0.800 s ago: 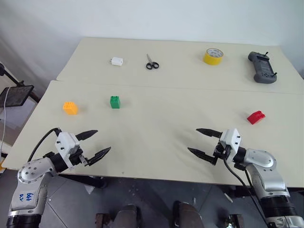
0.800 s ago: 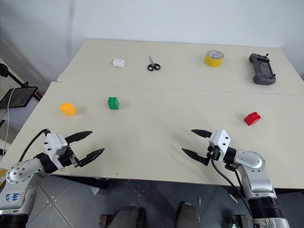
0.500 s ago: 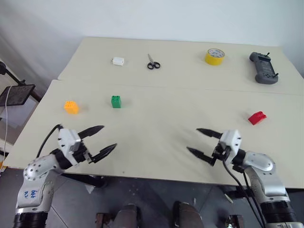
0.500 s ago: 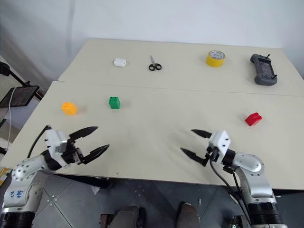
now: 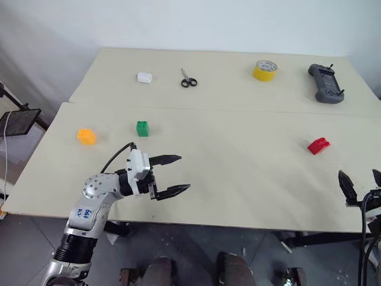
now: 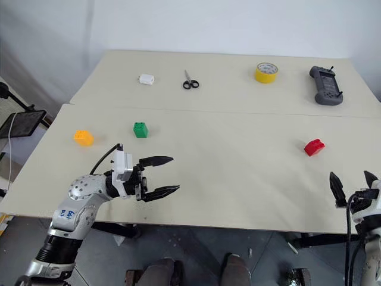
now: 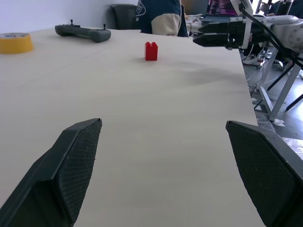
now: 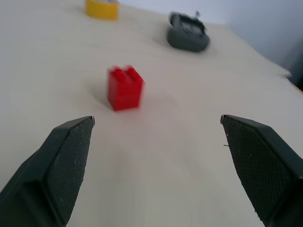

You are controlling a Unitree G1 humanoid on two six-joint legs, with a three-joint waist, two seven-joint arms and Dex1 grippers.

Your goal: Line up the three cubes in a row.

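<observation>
Step in hand: approach; nothing gripped.
Orange-yellow studded plastic cube (image 5: 86,136): left of frame.
Green studded plastic cube (image 5: 143,128): left of centre.
Red studded plastic cube (image 5: 318,145): right.
Left gripper (image 5: 175,174), right gripper (image 5: 361,180): spread wide, empty.
Next, likely: right gripper forward to red cube.

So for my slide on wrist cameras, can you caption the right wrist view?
Open right gripper faces the red cube on the table, not touching it.
</observation>
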